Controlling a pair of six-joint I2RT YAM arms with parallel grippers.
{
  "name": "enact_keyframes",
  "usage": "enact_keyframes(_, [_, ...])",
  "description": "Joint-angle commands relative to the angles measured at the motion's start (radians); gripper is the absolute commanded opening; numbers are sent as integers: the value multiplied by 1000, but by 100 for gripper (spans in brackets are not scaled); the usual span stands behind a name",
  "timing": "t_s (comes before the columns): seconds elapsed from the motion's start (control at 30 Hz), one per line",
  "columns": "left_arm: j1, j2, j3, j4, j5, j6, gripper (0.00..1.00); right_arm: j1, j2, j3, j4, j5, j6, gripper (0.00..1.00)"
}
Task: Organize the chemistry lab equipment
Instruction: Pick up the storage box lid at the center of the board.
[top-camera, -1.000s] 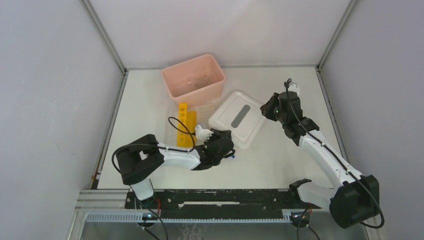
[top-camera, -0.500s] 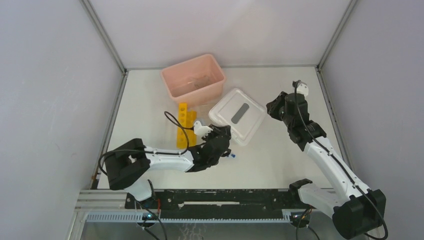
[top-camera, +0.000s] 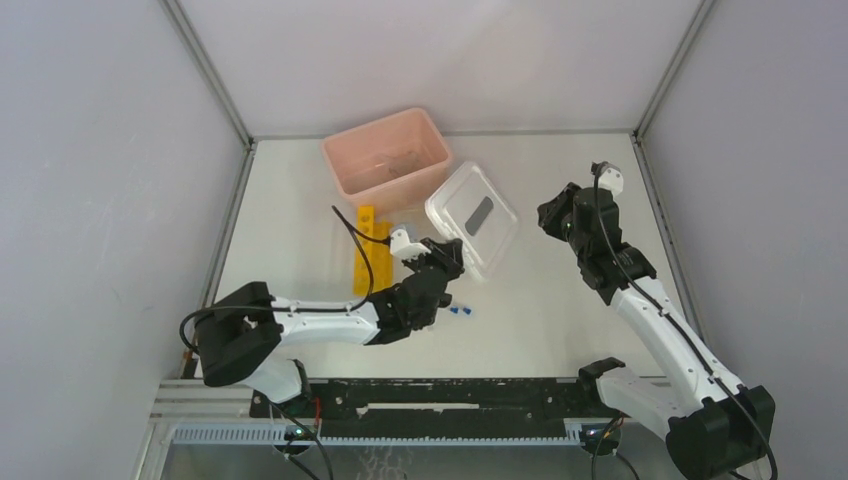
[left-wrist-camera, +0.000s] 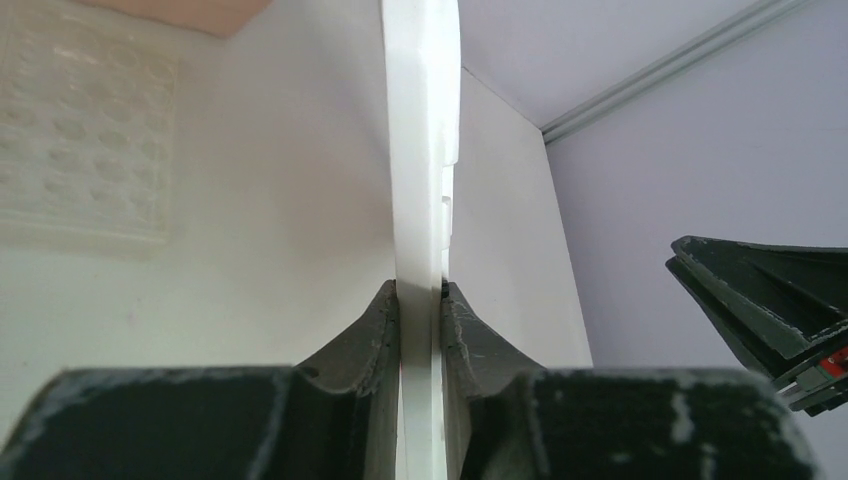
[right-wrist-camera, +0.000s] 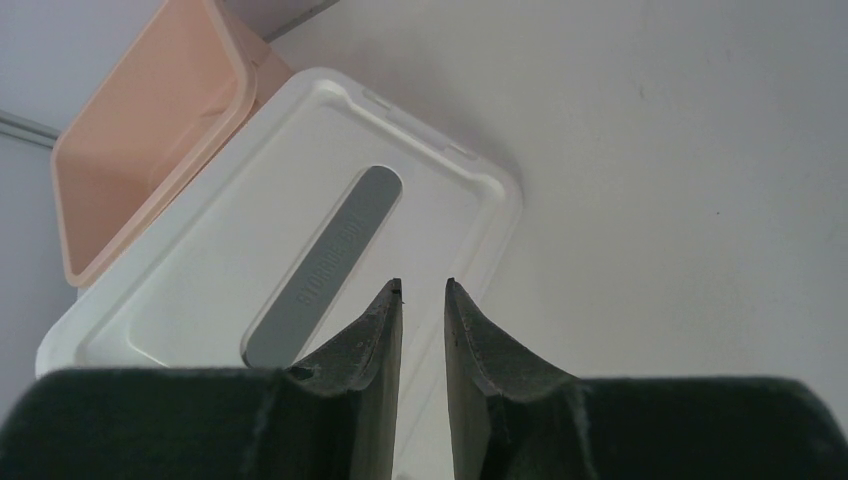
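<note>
My left gripper (top-camera: 445, 262) is shut on the edge of the white slotted lid (top-camera: 470, 222), which it holds tilted up off the table. In the left wrist view the lid (left-wrist-camera: 420, 150) stands edge-on between both pads of the left gripper (left-wrist-camera: 420, 290). The right gripper (top-camera: 553, 215) hovers to the right of the lid, apart from it. Its jaws stand a little apart in the right wrist view, right gripper (right-wrist-camera: 423, 287), with nothing between them. The yellow rack (top-camera: 368, 250) lies left of the lid. Small blue-capped tubes (top-camera: 460, 311) lie on the table. The clear gridded rack (left-wrist-camera: 85, 130) sits flat.
The pink bin (top-camera: 385, 150) stands open at the back, just beyond the lid, and shows in the right wrist view as well, pink bin (right-wrist-camera: 150, 130). Grey walls close the table on three sides. The right arm's gripper (left-wrist-camera: 770, 300) shows at the right of the left wrist view.
The left gripper has raised the lid and tipped it up, carrying it back towards the bin. The right gripper has moved slightly up and to the right.
</note>
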Motion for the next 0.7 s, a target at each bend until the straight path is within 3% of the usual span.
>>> enact_keyframes(0.0, [-3,-50,-6,105,-53,199,0,5,-20,1,33,27,6,29])
enact_keyframes(0.33, [23,-92,56,208,-4,407,0,8,-22,2,57,47,1,29])
enact_keyframes(0.67, [159,-130,119,211,150,437,0,8,25,3,119,41,-10,29])
